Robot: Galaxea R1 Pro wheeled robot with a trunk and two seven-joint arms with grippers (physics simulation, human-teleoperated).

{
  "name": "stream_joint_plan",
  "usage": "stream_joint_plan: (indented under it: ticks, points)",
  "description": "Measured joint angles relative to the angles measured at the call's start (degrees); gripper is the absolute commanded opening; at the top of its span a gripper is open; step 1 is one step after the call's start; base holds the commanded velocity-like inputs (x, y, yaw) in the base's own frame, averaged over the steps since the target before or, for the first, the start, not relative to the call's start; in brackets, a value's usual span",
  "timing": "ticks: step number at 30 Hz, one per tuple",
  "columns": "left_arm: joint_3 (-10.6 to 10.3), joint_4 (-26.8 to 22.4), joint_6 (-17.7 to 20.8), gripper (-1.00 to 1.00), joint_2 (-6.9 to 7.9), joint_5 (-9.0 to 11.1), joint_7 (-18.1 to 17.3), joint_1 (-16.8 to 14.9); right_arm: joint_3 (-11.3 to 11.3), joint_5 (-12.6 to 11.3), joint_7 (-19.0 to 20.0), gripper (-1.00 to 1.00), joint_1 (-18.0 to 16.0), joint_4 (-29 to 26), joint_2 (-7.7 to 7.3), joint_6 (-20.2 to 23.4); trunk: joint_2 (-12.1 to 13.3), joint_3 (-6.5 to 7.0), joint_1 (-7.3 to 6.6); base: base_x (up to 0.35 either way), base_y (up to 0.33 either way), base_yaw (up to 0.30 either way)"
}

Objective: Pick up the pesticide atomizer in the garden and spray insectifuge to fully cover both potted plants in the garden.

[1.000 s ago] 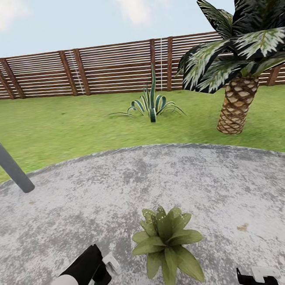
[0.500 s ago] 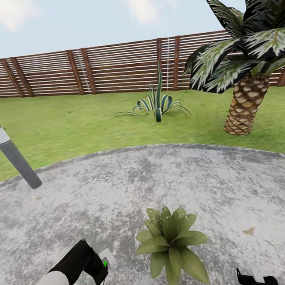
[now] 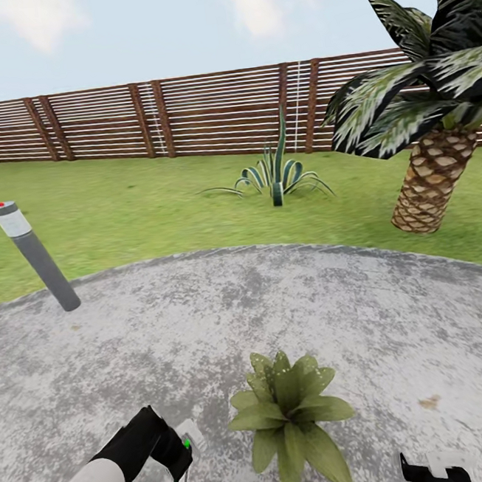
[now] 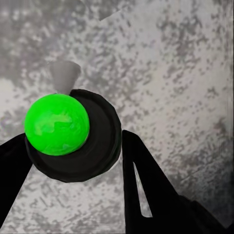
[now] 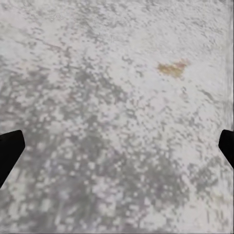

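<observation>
— Since a second ago, what changed?

— Everything slid right as my head turned left; my left gripper [image 3: 179, 463] dipped and rolled, so the atomizer [image 3: 189, 439] now points nearer the plant [image 3: 289, 414].

— Your grip?

— Left fingers [image 4: 146, 185] closed around the atomizer, its green spot [image 4: 57, 124] and nozzle [image 4: 63, 75] tipped up and forward. I judge that's to line up a spray. My right gripper [image 3: 436, 469] hangs wide apart, holding nothing, over bare stone by a brown stain [image 5: 171, 67].

— Beyond?

— Grey bollard [image 3: 36, 256] at the patio edge, lawn [image 3: 134, 215], agave [image 3: 279, 177], palm [image 3: 432, 184], then fence [image 3: 205, 111]
</observation>
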Motion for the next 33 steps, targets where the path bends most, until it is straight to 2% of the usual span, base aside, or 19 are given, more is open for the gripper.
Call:
stream_joint_plan:
  ticks: [6, 8, 9, 11, 16, 24, 29, 33]
  points:
    - [0.4, -0.6, -0.2, -1.0, 0.3, 1.1, 0.0, 0.0, 0.1, 0.0, 0.0, 1.0, 0.0, 0.0, -0.03, 0.0, 0.0, 0.0, 0.0, -0.08, -0.099, 0.0]
    - [1.3, -0.6, -0.4, -1.0, 0.51, 2.2, 0.0, 0.1, 0.0, 0.0, 0.0, 1.0, 0.0, 0.0, -0.06, 0.0, 0.0, 0.0, 0.0, -0.008, -0.006, 0.0]
    - [2.5, -0.7, -0.6, -1.0, 0.67, 3.1, 0.0, 0.1, 0.0, 0.0, 0.0, 1.0, 0.0, 0.0, -0.1, 0.0, 0.0, 0.0, 0.0, -0.002, -0.002, 0.0]
    - [3.6, -0.7, -0.9, -1.0, 0.72, 3.6, -0.1, 0.1, 0.0, 0.0, 0.0, 1.0, 0.0, 0.0, -0.12, 0.0, 0.0, 0.0, 0.0, -0.001, 0.0, 0.0]
    - [3.5, -0.8, -0.9, -1.0, 0.21, 3.4, -0.1, 0.1, 0.0, 0.0, 0.0, 1.0, 0.0, 0.0, -0.11, 0.0, 0.0, 0.0, 0.0, 0.0, 0.0, 0.0]
    - [3.5, -0.6, -1.3, -1.0, 0.49, 3.6, -0.4, 0.6, 0.1, 0.0, 0.0, 1.0, 0.0, 0.1, -0.04, 0.0, 0.0, 0.0, 0.0, 0.0, 0.0, 0.0]
    - [3.5, 0.0, -5.6, -1.0, -0.07, 3.5, -0.6, 0.8, 0.1, 0.0, 0.0, 1.0, 0.0, 0.1, -0.03, 0.0, 0.0, 0.0, 0.0, 0.0, 0.0, 0.0]
    - [3.4, 0.1, -6.3, -1.0, -0.19, 3.3, -0.6, 1.2, 0.1, 0.0, 0.0, 1.0, 0.0, 0.1, -0.03, 0.0, 0.0, 0.0, 0.0, 0.0, 0.0, 0.003]
